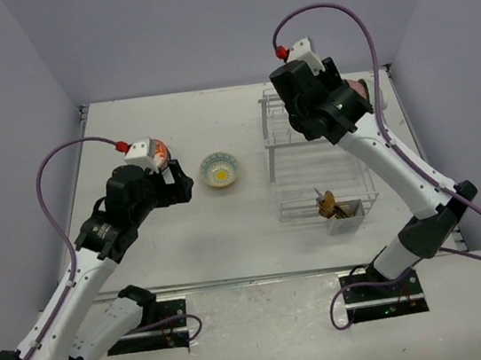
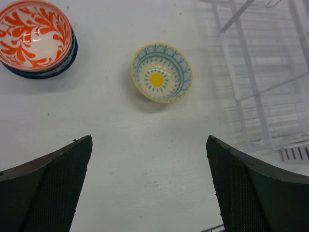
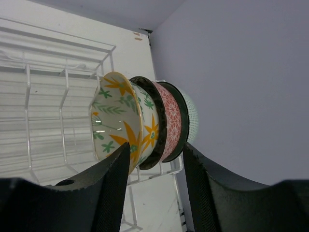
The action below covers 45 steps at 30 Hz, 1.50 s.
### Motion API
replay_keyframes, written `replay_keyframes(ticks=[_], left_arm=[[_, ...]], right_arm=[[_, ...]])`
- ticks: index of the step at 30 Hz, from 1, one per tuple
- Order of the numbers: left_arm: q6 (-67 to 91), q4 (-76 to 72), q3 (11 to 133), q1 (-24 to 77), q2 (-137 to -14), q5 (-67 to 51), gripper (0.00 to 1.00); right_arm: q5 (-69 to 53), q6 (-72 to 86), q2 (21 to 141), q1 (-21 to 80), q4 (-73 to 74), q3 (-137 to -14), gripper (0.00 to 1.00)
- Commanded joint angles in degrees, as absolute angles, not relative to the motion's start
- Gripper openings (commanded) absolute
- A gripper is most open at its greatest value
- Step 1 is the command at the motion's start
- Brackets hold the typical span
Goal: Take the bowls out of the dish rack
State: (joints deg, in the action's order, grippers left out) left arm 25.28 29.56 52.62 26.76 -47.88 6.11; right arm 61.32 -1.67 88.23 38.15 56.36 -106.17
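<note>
- Right gripper [image 3: 156,158] brackets the edge-standing bowls [image 3: 120,116] at the dish rack's [image 3: 65,111] far-right corner; grasp unclear.
- Left gripper [image 2: 148,145], splayed empty, hangs left of it.

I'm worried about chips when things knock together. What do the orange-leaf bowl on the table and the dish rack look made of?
Orange-leaf bowl: looks like glazed ceramic. It has a painted pattern on white, a smooth rim and a glossy glare spot inside.
Dish rack: thin white rods, probably coated metal wire, though plastic can't be ruled out from its look.
</note>
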Motion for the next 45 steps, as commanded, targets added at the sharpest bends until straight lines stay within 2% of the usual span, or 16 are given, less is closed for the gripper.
replay_keyframes(ticks=[1,7,13,18,27,33,38,45], left_arm=[[21.6,33.3,50.0,26.8,-48.2,8.0,1.0],[20.7,31.2,47.2,26.7,-47.3,7.3,1.0],[20.2,29.8,46.0,26.7,-45.8,4.8,1.0],[19.7,29.7,46.1,26.7,-46.2,3.9,1.0],[19.4,29.1,45.4,26.7,-45.0,2.7,1.0],[19.4,28.9,45.4,26.7,-45.3,2.4,1.0],[19.5,28.8,45.4,26.8,-44.6,2.6,1.0],[19.6,28.9,45.4,26.7,-44.9,2.8,1.0]], right_arm=[[65.9,-4.7,90.8,37.4,54.3,-107.6,0.49],[66.4,-4.7,93.9,36.4,54.3,-106.5,0.48],[69.7,-14.4,92.3,35.8,42.0,-97.8,0.47],[71.3,-19.1,91.0,35.8,33.8,-92.0,0.42],[73.0,-22.2,90.6,35.9,28.1,-89.0,0.2],[73.6,-24.1,89.0,36.2,25.6,-88.7,0.13],[75.2,-28.1,87.4,36.6,20.7,-87.4,0.02],[75.8,-31.3,84.6,37.2,17.6,-87.2,0.0]])
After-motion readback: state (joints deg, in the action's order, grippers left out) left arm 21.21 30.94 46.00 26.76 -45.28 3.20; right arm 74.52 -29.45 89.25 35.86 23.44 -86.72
